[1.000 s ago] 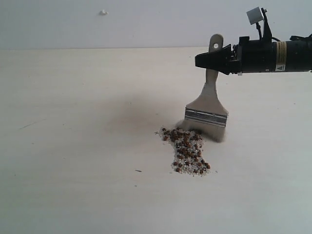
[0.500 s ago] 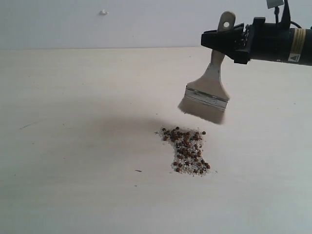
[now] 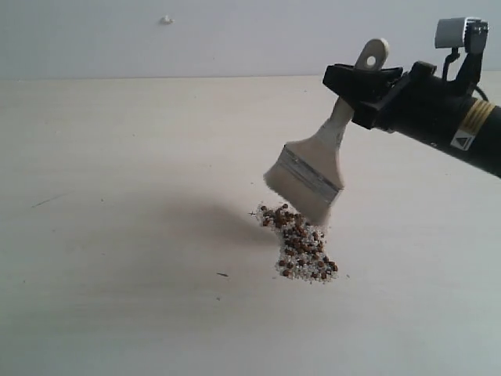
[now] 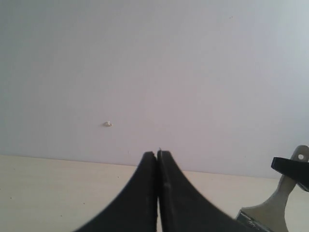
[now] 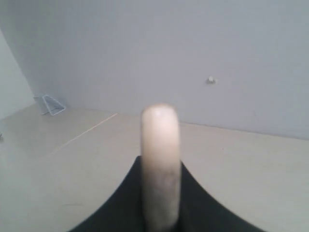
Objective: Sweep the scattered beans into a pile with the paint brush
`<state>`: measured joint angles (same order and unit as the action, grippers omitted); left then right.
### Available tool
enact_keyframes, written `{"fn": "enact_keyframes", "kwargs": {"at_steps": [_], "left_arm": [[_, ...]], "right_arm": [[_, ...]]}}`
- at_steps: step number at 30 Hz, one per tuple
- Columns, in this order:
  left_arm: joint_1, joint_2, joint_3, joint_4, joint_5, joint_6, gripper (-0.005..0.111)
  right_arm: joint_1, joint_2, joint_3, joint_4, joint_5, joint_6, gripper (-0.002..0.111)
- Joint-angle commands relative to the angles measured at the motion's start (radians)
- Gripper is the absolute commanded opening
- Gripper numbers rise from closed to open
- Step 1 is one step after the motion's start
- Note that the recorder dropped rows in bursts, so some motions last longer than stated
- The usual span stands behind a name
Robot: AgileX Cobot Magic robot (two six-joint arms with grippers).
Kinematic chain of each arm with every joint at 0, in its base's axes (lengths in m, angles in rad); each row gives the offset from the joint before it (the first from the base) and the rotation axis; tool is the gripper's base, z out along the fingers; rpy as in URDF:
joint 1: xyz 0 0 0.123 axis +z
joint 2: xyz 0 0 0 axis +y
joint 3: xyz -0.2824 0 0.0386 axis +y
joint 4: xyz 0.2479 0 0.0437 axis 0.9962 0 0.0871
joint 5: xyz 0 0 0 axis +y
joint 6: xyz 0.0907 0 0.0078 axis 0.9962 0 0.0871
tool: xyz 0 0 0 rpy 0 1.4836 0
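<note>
Where the pile (image 3: 304, 247) lies, a pale table (image 3: 117, 235) spreads out on every side of it, matt and lightly scuffed.

Item: wall (image 3: 196, 39). Plain grey-white, rising behind the table, well beyond the pile.

Item: right arm (image 3: 446, 117). Black, entering from the right of the pile and well above it, sloping up toward its gripper.

Item: paint brush (image 3: 309, 176). Cream handle with a hole at the end, silver ferrule, pale bristles. It is tilted, handle end up and to the right, head down and left. It hangs above the pile, with the bristle tips at the pile's far edge; whether they touch the grains cannot be told.

Item: right gripper (image 3: 356, 86). Black fingers clenched on the upper handle of the paint brush, high above the pile.

Item: left gripper (image 4: 158, 159). Seen only from its own wrist camera, its jaws are pressed together with nothing between them. Its place relative to the pile cannot be told.

Item: pile. One small mound, narrow and long, about as wide as the brush head.

Item: beans (image 3: 297, 231). Tiny reddish-brown grains mixed with whitish crumbs, gathered in the pile, with a few loose at its rim.
</note>
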<state>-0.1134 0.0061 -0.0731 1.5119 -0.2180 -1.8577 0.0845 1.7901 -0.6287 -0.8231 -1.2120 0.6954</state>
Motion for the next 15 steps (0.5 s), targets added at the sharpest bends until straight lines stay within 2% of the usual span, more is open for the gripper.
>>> {"fn": "enact_keyframes", "kwargs": {"at_steps": [1, 4, 9, 12, 15], "left_arm": [[0.001, -0.006, 0.005, 0.004, -0.001, -0.003, 0.0], [0.001, -0.006, 0.005, 0.004, -0.001, -0.003, 0.0], [0.001, -0.006, 0.005, 0.004, -0.001, -0.003, 0.0], [0.001, -0.006, 0.005, 0.004, -0.001, -0.003, 0.0], [0.001, -0.006, 0.005, 0.004, -0.001, -0.003, 0.0]], "right_arm": [[0.144, -0.011, 0.071, 0.37, -0.009, -0.028, 0.0], [0.246, -0.011, 0.078, 0.562, -0.009, -0.021, 0.0], [0.389, -0.009, 0.078, 0.823, -0.009, -0.135, 0.0], [0.437, -0.009, 0.078, 0.923, -0.009, -0.2, 0.0], [0.45, -0.009, 0.078, 0.946, 0.002, -0.198, 0.0]]}}
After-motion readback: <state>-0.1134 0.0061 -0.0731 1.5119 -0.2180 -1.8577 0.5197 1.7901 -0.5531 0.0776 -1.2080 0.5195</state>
